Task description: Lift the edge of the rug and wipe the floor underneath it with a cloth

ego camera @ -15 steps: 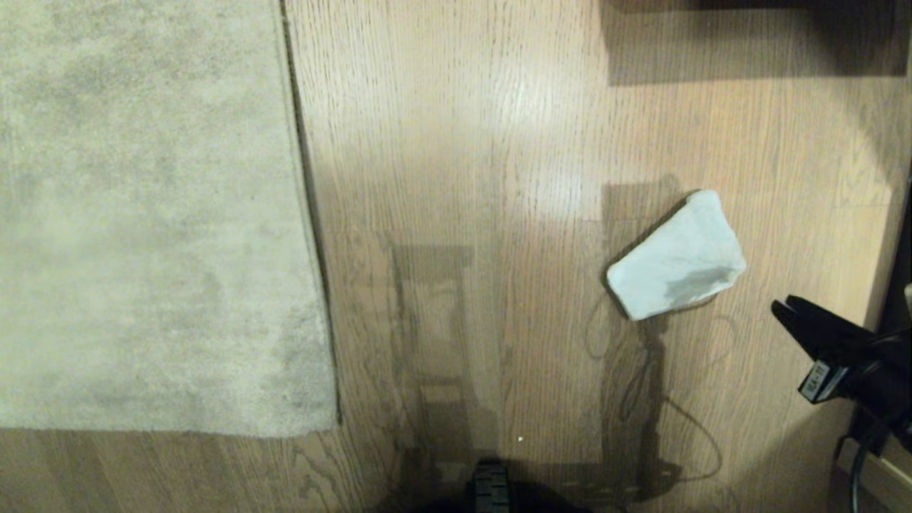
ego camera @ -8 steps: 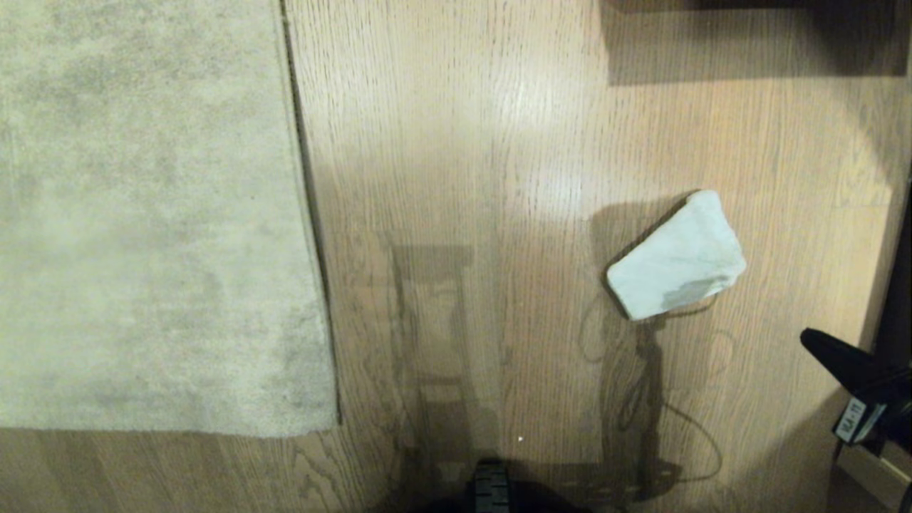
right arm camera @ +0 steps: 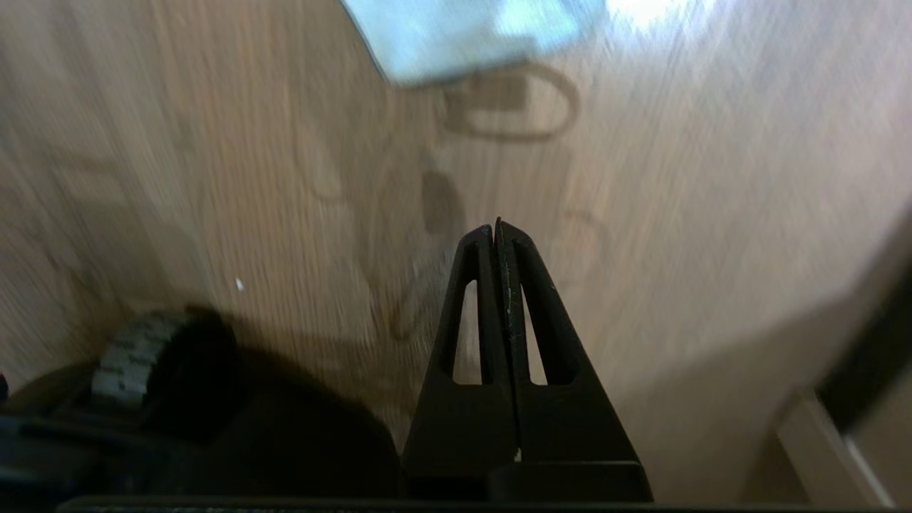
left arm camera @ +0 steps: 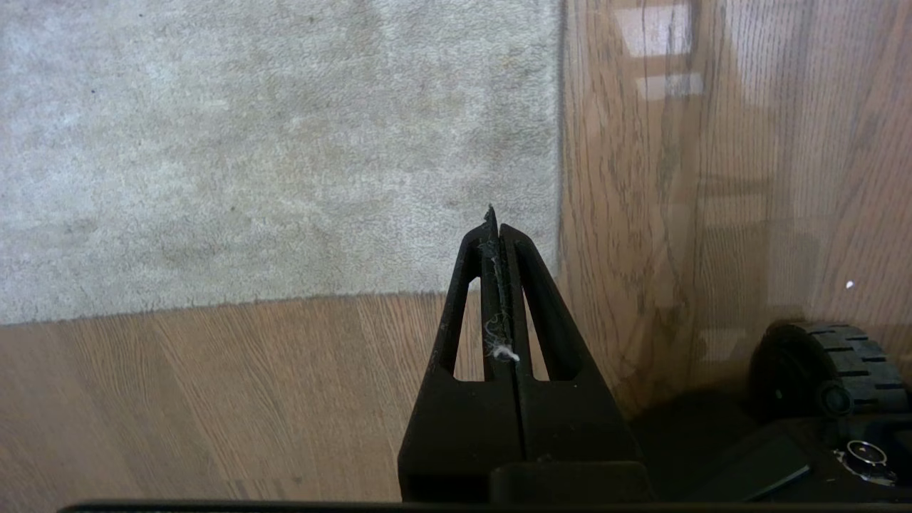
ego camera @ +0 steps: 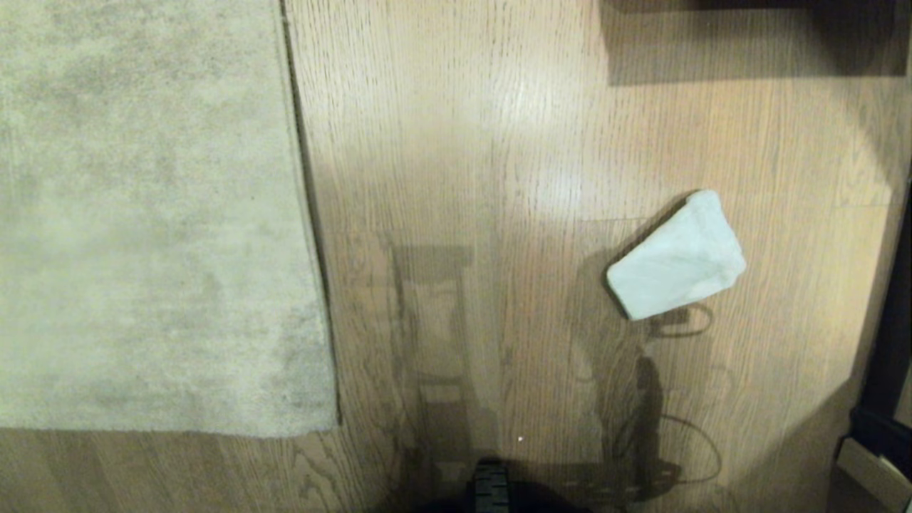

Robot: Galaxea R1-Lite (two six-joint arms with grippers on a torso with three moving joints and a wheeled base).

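Lying flat on the light brown wood-grain floor (ego camera: pixel 456 142), the small pale blue-green cloth (ego camera: pixel 675 258) sits well apart from the mottled grey-beige rug edge (ego camera: pixel 313 285); the left gripper (left arm camera: pixel 494 222) and right gripper (right arm camera: pixel 496 229) both hang empty, jaws pressed together.

Only our right arm shows from the head camera. Seen from its own wrist camera, our left gripper (left arm camera: pixel 497 221), a black wedge of two slotted plastic fingers (left arm camera: pixel 531 285), points forward and down with the fingers pressed flat together, tips meeting, a wisp of pale lint caught along their seam. Our right gripper (right arm camera: pixel 496 226), the same black two-fingered wedge, likewise has its fingers (right arm camera: pixel 534 299) closed tight against each other, holding nothing.
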